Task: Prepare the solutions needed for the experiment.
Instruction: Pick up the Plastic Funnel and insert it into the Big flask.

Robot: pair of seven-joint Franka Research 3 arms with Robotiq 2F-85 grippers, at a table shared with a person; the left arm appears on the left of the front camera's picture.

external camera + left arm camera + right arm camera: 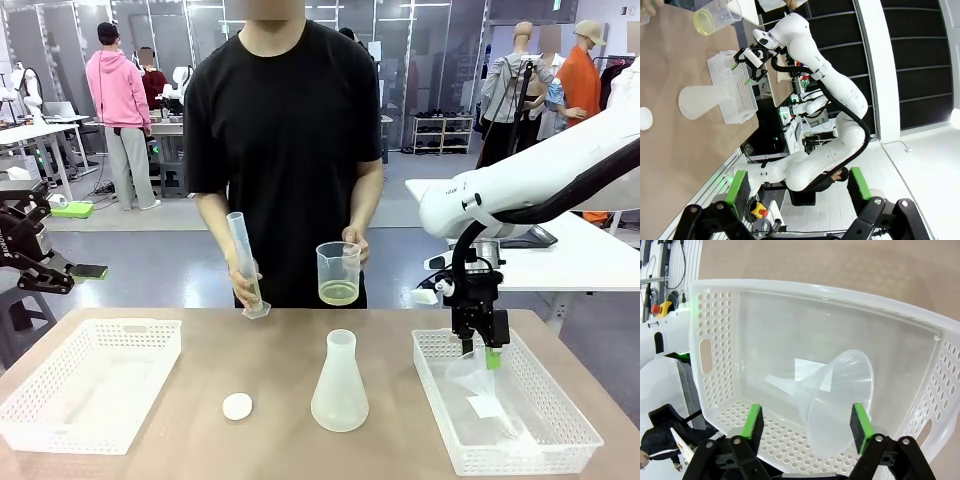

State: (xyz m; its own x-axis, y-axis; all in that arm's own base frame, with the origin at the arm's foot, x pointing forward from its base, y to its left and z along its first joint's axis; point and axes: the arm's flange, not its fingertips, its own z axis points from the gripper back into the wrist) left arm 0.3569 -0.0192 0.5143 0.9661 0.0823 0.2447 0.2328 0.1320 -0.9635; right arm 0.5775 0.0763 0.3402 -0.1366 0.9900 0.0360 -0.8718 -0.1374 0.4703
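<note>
Across the table a person holds a clear beaker (338, 272) with a little pale yellow-green solution (338, 292) in one hand and a tilted graduated cylinder (245, 262) in the other. The beaker (715, 15) also appears in the left wrist view. A frosted conical flask (339, 385) stands mid-table. My right gripper (478, 348) reaches down into the right basket (560, 440). There its green pads (752, 421) straddle the wide mouth of a clear funnel (837, 400), with a gap on one side. My left gripper (797, 175) hangs open and empty at the table's left edge (70, 272).
A white round stopper (237, 405) lies on the table left of the flask. An empty white basket (40, 420) sits at front left. People and other tables are in the background.
</note>
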